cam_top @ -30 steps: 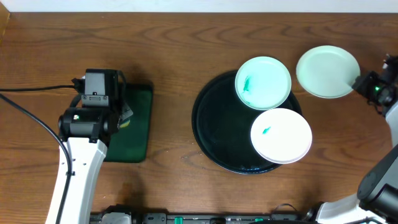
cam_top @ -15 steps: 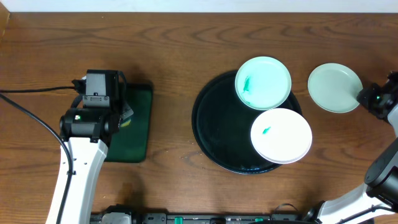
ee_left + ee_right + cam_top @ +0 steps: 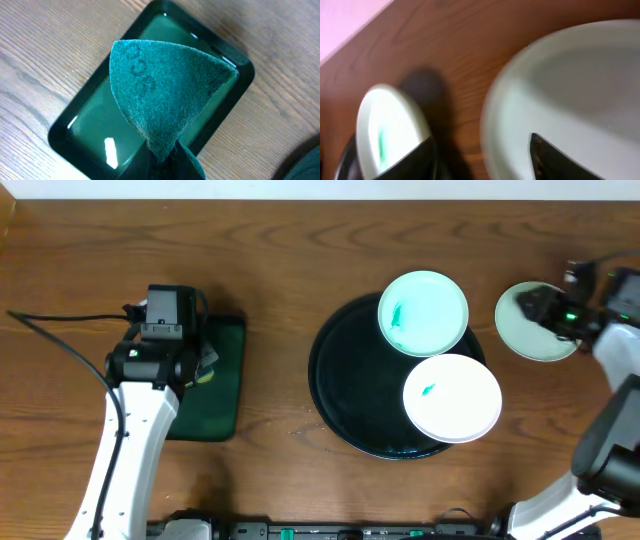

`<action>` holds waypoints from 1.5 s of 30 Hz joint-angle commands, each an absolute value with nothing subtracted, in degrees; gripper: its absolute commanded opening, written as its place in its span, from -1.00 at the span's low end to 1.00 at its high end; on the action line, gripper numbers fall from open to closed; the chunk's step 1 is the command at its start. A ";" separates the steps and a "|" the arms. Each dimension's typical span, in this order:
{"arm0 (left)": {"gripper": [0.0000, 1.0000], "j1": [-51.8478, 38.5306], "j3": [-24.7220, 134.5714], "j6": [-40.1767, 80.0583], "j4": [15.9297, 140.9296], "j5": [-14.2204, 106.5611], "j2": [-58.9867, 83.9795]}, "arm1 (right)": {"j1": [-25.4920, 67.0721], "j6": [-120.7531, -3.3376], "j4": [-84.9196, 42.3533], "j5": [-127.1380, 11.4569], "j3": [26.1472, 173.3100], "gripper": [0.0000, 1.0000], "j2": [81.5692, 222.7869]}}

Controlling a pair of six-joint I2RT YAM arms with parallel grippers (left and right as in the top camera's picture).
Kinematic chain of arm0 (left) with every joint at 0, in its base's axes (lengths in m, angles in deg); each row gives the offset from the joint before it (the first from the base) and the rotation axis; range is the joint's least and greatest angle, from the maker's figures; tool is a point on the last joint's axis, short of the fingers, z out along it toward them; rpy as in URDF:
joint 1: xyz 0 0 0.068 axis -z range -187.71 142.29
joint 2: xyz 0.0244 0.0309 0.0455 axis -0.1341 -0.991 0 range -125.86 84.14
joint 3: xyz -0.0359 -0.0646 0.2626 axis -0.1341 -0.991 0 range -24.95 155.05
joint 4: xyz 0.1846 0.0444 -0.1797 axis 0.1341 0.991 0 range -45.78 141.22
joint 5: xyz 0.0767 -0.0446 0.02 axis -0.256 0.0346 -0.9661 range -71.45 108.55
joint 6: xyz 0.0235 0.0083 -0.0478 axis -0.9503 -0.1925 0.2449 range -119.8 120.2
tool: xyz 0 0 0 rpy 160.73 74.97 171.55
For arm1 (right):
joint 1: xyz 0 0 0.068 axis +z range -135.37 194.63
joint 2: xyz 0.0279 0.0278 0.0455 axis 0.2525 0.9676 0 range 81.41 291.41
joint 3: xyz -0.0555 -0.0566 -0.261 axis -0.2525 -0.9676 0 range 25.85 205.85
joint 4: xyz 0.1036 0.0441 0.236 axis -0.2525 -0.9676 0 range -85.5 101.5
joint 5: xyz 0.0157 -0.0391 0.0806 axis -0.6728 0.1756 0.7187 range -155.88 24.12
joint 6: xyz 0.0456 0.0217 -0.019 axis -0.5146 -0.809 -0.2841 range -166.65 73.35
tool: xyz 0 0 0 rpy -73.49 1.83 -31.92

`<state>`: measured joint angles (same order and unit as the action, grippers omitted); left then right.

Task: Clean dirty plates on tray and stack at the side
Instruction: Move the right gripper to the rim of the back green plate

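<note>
The round black tray [image 3: 345, 385] carries two plates: a mint plate [image 3: 430, 315] with a teal smear left of its centre and a white plate [image 3: 455, 400] with a small teal spot in front of it. A third, clean pale plate [image 3: 535, 343] lies on the table right of the tray. My right gripper [image 3: 526, 305] hovers over that plate's left rim, open, with nothing between its fingers [image 3: 555, 160]; the clean plate [image 3: 580, 85] and the smeared plate [image 3: 390, 125] show in its wrist view. My left gripper [image 3: 167, 167] is shut on a teal cloth.
A rectangular dark-green tray [image 3: 225, 395] sits at the left under the left gripper [image 3: 200, 363]; its glossy rim [image 3: 65, 137] shows in the left wrist view. A black cable [image 3: 60, 370] trails across the table's left side.
The clean plate moved slightly right and came down flat on the table. My right gripper opened, let go of it and swung over its left side. The left arm barely shifted.
</note>
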<state>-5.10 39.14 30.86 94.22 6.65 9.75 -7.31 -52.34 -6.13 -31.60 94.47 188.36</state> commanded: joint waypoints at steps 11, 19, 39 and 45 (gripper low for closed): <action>-0.85 -5.38 38.86 31.97 92.67 7.88 7.83 | 10.94 -45.41 -10.41 -57.11 95.39 0.17 187.20; -0.85 -5.38 38.86 31.97 92.52 7.88 7.83 | 12.47 -45.26 -9.16 -58.53 95.37 -0.13 189.72; -0.85 -5.38 38.86 31.73 91.14 12.77 7.83 | 12.82 -45.30 -6.08 -38.38 95.59 -0.98 191.12; -0.86 -3.74 38.86 27.65 86.57 30.04 7.57 | 15.86 -49.70 -11.09 -30.18 95.59 -0.98 191.01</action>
<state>-4.83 39.14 30.05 87.86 19.44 7.79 13.68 -46.75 -9.75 -37.44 94.65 192.36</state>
